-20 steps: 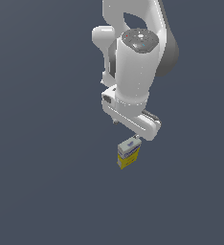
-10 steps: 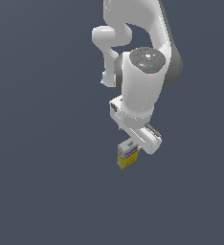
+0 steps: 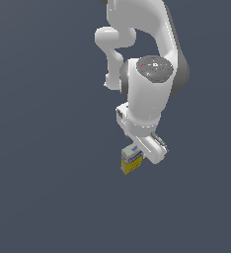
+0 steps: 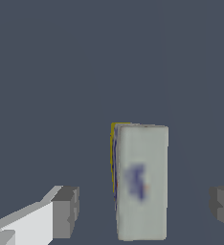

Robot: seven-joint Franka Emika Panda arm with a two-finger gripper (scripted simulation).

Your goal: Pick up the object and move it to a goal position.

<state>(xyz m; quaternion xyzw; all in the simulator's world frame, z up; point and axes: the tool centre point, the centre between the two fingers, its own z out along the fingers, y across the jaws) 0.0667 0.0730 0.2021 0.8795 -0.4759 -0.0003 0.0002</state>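
Observation:
The object, a small carton (image 3: pixel 131 159) with a yellow lower body and a white-grey top with blue print, stands upright on the dark grey floor. My white gripper (image 3: pixel 144 152) hangs right over it, at the carton's side toward the exterior view's right, and partly covers it. In the wrist view the carton (image 4: pixel 141 182) stands between my two grey fingertips (image 4: pixel 66 212), with a gap on each side. The gripper (image 4: pixel 145 210) is open and holds nothing. The fingers are hidden under the hand in the exterior view.
The plain dark grey floor (image 3: pixel 48 188) surrounds the carton. The white arm (image 3: pixel 147 89) rises above the gripper toward the top of the exterior view. No other objects show.
The arm has come down toward the carton, and the hand now overlaps its top edge in the exterior view. The carton has not moved.

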